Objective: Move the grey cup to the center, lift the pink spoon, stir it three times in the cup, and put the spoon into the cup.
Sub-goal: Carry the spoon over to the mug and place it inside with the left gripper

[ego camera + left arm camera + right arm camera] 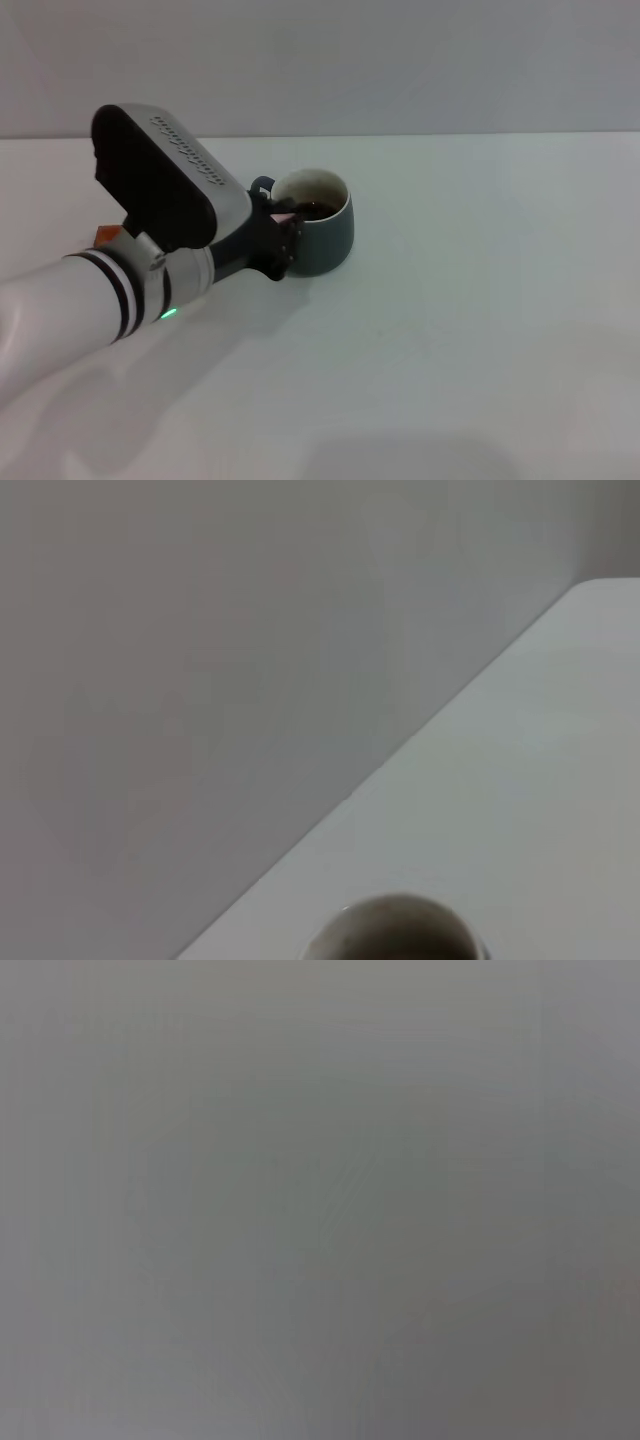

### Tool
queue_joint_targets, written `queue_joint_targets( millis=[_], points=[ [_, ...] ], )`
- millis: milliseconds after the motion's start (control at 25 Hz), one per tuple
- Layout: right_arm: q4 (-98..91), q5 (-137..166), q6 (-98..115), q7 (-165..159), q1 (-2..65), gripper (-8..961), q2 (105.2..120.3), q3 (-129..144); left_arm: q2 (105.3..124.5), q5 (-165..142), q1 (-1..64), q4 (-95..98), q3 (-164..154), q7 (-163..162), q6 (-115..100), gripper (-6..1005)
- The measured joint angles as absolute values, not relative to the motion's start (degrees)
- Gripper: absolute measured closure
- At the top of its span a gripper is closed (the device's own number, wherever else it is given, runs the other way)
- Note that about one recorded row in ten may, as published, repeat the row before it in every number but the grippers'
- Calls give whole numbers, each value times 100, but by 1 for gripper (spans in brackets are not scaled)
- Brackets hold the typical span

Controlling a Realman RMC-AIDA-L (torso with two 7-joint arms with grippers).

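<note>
The grey cup [326,240] stands upright on the white tabletop [480,310], a little left of the middle, with dark liquid inside and its handle towards the back left. My left gripper [287,230] is at the cup's left rim, shut on the pink spoon [286,214]. Only a bit of the pale pink handle shows between the fingers; the spoon's bowl is hidden. The cup's pale rim also shows in the left wrist view [400,920]. The right gripper is out of view.
A small red block [105,235] peeks out behind my left forearm at the left. The white table runs to a grey wall [400,60] at the back. The right wrist view shows only plain grey.
</note>
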State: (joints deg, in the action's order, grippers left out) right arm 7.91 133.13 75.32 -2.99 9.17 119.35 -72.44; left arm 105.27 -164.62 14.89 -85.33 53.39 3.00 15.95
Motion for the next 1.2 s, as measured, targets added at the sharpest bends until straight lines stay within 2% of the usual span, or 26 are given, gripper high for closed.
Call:
queue_joint_targets(
  millis=[800,1000,1160,1200],
  points=[
    [787,13298,7532,-299,912,954,11935,-7242,10617,-16426,1635,-8358,5606,395,1548,798],
    [782,13300,7532,-299,913,954,11935,-7236,10721,-16412,1705,-8339,5571,528,1551,791],
    [782,13308,7532,-299,914,954,11935,-7233,10929,-15977,1709,-8327,5597,1226,1611,785],
    [782,13308,7532,-299,914,954,11935,-7233,10929,-15977,1709,-8327,5597,1226,1611,783]
  ],
)
